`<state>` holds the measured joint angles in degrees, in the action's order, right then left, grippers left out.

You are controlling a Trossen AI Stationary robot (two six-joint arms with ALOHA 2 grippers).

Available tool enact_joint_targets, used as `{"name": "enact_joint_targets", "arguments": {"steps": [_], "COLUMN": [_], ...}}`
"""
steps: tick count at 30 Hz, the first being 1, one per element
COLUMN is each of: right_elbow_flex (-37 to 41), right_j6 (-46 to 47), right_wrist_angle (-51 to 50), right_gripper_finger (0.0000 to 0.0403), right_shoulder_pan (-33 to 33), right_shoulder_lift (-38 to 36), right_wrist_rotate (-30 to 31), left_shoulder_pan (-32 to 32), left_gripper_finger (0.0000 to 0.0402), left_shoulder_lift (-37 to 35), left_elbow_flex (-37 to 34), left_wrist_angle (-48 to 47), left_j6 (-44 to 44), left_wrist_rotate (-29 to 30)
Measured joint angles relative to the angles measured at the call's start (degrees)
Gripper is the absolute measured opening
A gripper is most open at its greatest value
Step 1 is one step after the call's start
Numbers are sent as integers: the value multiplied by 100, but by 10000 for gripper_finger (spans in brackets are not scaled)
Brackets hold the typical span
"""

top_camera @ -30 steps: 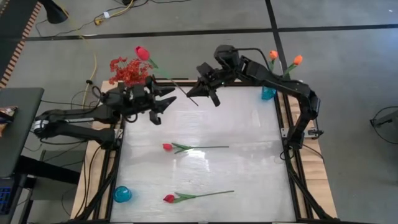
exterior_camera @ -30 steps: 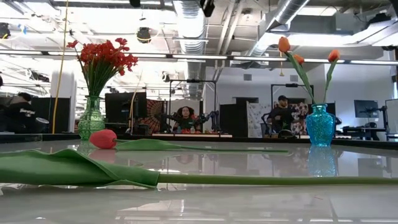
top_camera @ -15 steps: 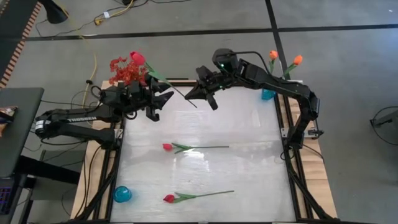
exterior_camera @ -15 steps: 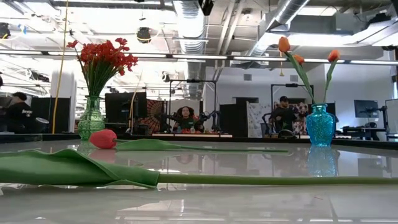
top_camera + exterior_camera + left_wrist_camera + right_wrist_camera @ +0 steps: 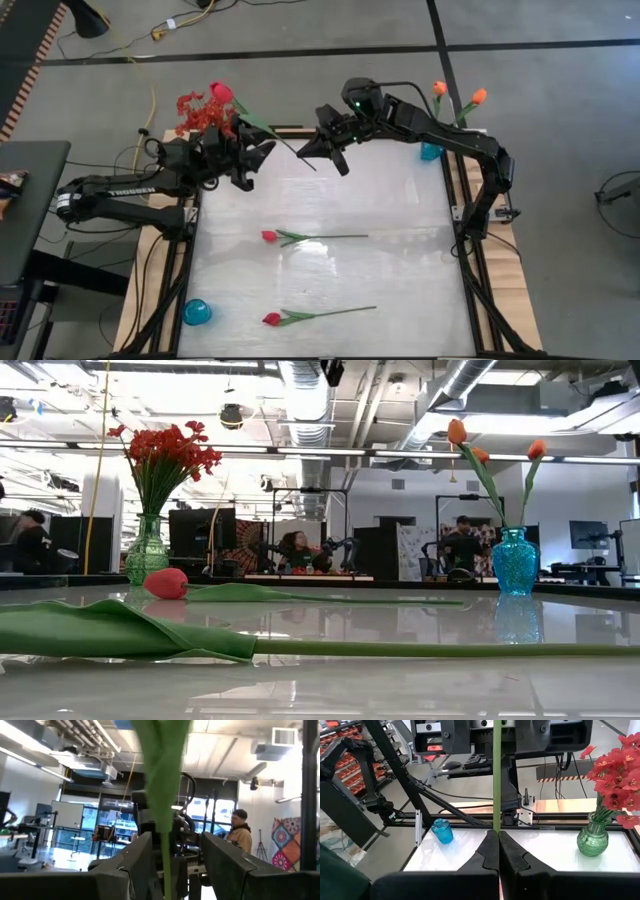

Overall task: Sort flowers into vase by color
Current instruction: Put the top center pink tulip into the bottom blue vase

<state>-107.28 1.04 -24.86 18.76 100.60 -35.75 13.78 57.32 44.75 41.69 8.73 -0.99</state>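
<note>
My right gripper [image 5: 314, 152] is shut on a pinkish-red tulip [image 5: 262, 125] above the table's far edge. Its bloom [image 5: 220, 92] hangs over the red sprays [image 5: 198, 112], which stand in a green vase [image 5: 147, 550]. My left gripper [image 5: 256, 160] is open at the far left. Its fingers [image 5: 137, 862] stand on either side of the tulip's stem and leaf [image 5: 164, 795] without touching. Two more pinkish-red tulips [image 5: 300, 238] [image 5: 310, 314] lie flat on the table. Orange tulips [image 5: 458, 100] stand in a blue vase [image 5: 515, 560]. My right gripper pinches the tulip's green stem [image 5: 496, 822] between its two shut fingertips, near the stem's cut end. The fingers lie across the stem. The tulip is lifted clear of the table and slants toward the far left, bloom end over the red sprays.
A small blue cup [image 5: 196, 311] stands at the table's near left corner. The blue vase [image 5: 432, 150] stands at the far right edge and the green vase [image 5: 594, 840] at the far left. People sit at desks in the room beyond the table.
My right gripper has stayed almost still with the tulip. The bloom has moved closer over the red sprays. My left gripper has moved a little toward the far edge, nearer to the stem.
</note>
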Motion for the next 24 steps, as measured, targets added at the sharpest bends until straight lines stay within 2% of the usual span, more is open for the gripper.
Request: {"name": "enact_joint_targets", "arguments": {"steps": [4, 18, 24], "right_elbow_flex": [0, 0, 0], "right_j6": [-4, -153, -154], "right_wrist_angle": [0, -2, -11], "right_gripper_finger": [18, 18, 18], "right_shoulder_pan": [-9, -39, -42], "right_shoulder_lift": [0, 0, 0], "right_wrist_rotate": [97, 626, 634], "left_shoulder_pan": [26, 57, 57], "left_gripper_finger": [158, 158, 157], "left_shoulder_lift": [0, 4, 7], "left_elbow_flex": [0, 0, 0], "left_wrist_angle": [-13, -233, -234], "left_j6": [196, 407, 413], "left_wrist_rotate": [176, 187, 206]}}
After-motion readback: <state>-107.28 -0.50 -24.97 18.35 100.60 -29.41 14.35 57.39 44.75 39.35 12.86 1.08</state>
